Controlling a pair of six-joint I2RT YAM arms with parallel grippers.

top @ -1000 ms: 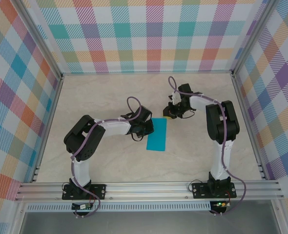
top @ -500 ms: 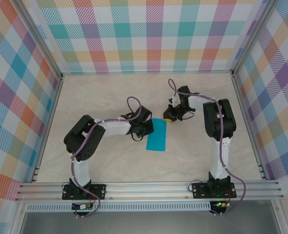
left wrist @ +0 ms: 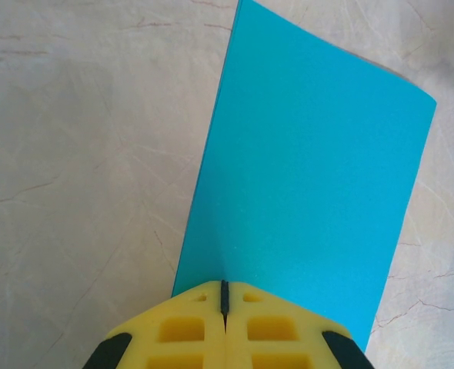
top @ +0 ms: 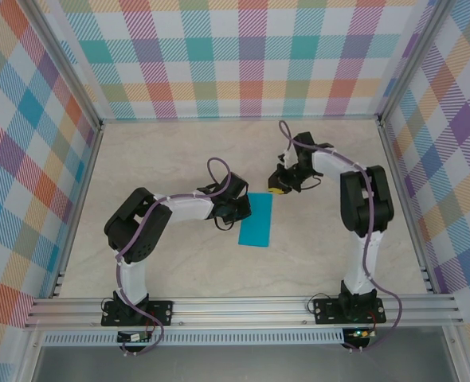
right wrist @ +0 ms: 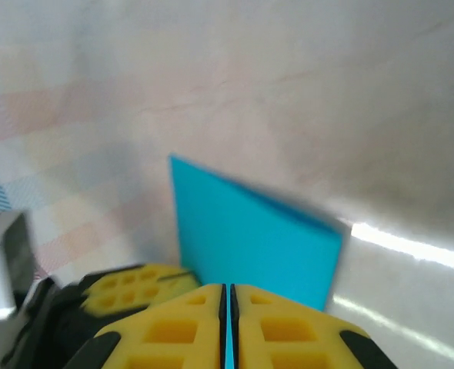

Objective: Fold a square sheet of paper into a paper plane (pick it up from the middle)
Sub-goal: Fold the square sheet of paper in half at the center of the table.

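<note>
The square sheet of paper (top: 256,219) lies on the table as a teal rectangle, folded to half its width. My left gripper (top: 244,209) is shut, and its yellow tips rest on the paper's left long edge (left wrist: 312,177). The sheet is seen face-on beyond the left gripper (left wrist: 224,286), not between the jaws. My right gripper (top: 277,189) sits at the paper's far right corner, jaws together with only a hairline slit. In the right wrist view the paper (right wrist: 250,231) spreads beyond the right gripper (right wrist: 228,290), and the left gripper's fingers (right wrist: 135,288) show at the lower left.
The pale marble-patterned tabletop (top: 179,159) is boxed in by checked walls (top: 243,56) at the back and both sides. An aluminium rail (top: 243,306) runs along the near edge, carrying both arm bases.
The right arm's wrist and forearm have shifted slightly up and to the right, while its tips stay at the paper's corner. The left arm and the paper have not moved.
</note>
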